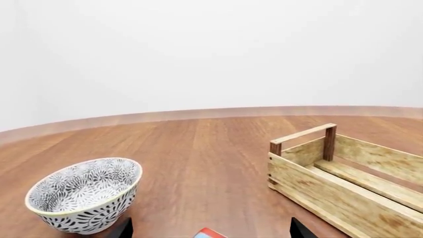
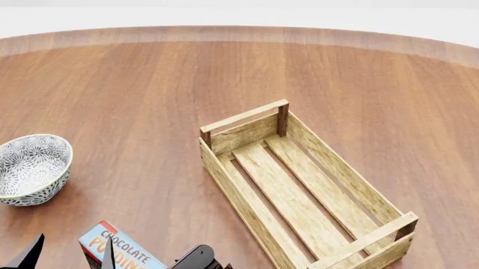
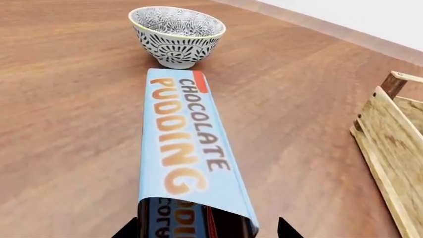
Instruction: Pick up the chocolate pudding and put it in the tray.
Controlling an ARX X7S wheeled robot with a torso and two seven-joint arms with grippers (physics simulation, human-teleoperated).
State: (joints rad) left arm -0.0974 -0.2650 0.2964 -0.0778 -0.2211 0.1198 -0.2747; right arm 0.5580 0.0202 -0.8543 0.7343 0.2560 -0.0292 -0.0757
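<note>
1. Pudding (image 3: pixel 188 148) lies flat on the wooden table (image 2: pixel 150 84), blue lettered face up, at the near edge of the head view, between the bowl (image 2: pixel 31 168) and the tray (image 2: pixel 299 196), apart from both.
2. Right gripper (image 3: pixel 208 229): its two dark fingertips (image 3: pixel 129 230) are spread wide, one on each side of the carton's near end. The carton lies lengthwise between them; contact cannot be judged, and nothing is gripped.
3. Left gripper (image 1: pixel 208 230): its fingertips (image 1: pixel 122 229) are likewise well apart and hold nothing. A corner of the pudding shows between them at the frame's edge.
4. Tray stands on the table, slatted floor bare, bar handles at both ends.
5. Bowl stands upright, just beyond the carton's far end in the right wrist view.
</note>
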